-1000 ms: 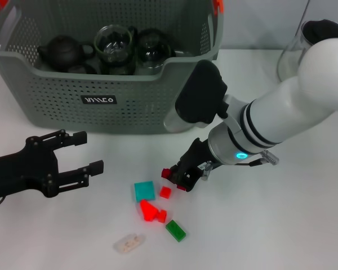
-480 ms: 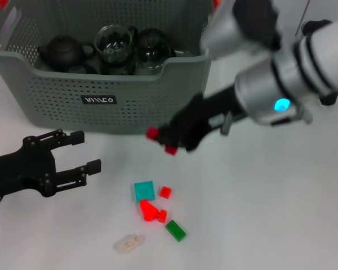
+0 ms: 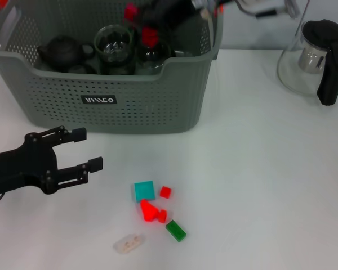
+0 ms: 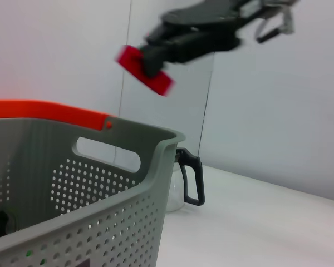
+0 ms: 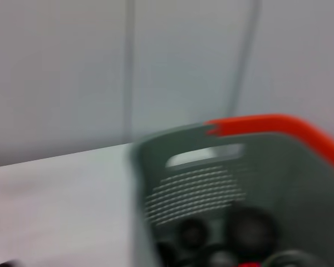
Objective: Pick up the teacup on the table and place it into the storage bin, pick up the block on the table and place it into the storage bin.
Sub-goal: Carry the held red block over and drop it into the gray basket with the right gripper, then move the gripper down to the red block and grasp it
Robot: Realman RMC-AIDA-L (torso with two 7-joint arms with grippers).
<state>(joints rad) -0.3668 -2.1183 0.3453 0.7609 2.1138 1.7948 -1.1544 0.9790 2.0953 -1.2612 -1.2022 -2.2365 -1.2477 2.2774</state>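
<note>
My right gripper (image 3: 141, 23) hangs over the open top of the storage bin (image 3: 124, 101), shut on a red block (image 3: 150, 37). The left wrist view shows the same red block (image 4: 162, 83) pinched in the right gripper (image 4: 149, 62), well above the bin's rim (image 4: 161, 146). A glass teacup (image 3: 114, 44) sits inside the bin beside a black teapot (image 3: 65, 50). My left gripper (image 3: 84, 150) rests low over the table in front of the bin's left end, open and empty. The right wrist view shows the bin (image 5: 195, 183) with dark items inside.
Loose blocks lie on the table in front of the bin: a teal square (image 3: 144, 190), a small red one (image 3: 165, 192), a red piece (image 3: 149, 211), a green one (image 3: 176, 230) and a translucent one (image 3: 128, 243). A glass kettle (image 3: 315, 59) stands at the back right.
My right arm has lifted the red block from the table near the block pile, up and back, to above the bin. The left arm has stayed put.
</note>
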